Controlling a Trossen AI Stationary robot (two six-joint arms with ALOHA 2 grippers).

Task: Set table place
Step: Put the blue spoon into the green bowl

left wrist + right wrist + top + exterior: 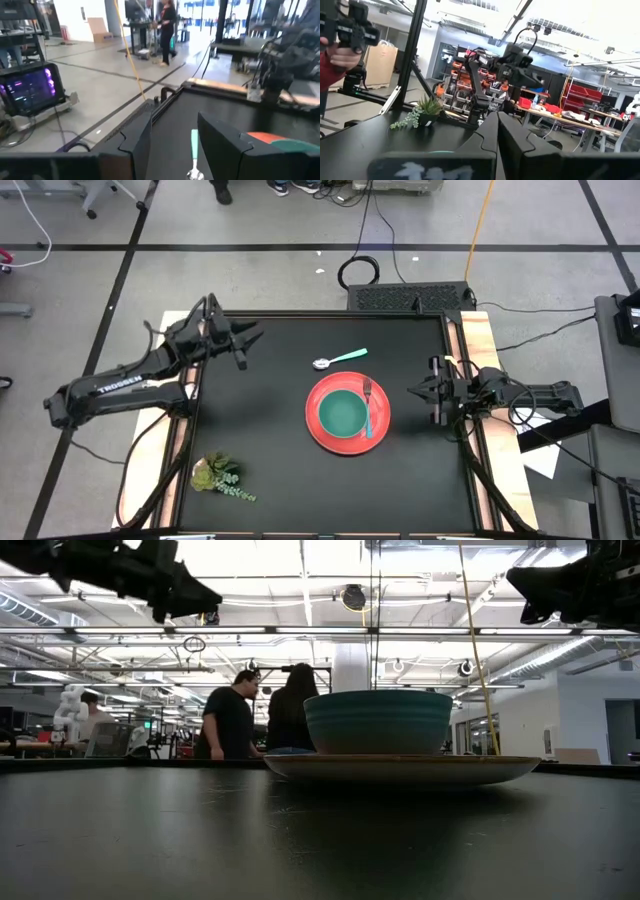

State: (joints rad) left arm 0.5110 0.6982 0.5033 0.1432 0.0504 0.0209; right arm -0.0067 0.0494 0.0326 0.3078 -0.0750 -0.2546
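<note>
The red plate (322, 435) lies on the black table (260, 430), right of its middle. The teal-green bowl (343, 413) stands in the plate, and the blue-handled fork (369, 408) lies on the plate's right side, beside the bowl. The teal-handled spoon (340, 359) lies flat on the table just beyond the plate. My left gripper (246, 348) hovers open over the far left part of the table, pointing at the spoon (194, 150). My right gripper (414, 390) hangs shut right of the plate, above the table. In the low view the bowl (378, 720) sits in the plate (400, 768).
A leafy plant sprig (220, 476) lies near the table's near left corner. Pale wooden strips (478, 370) run along the left and right sides. People stand in the room beyond the table (232, 720), and a person's hand (332, 55) shows in the right wrist view.
</note>
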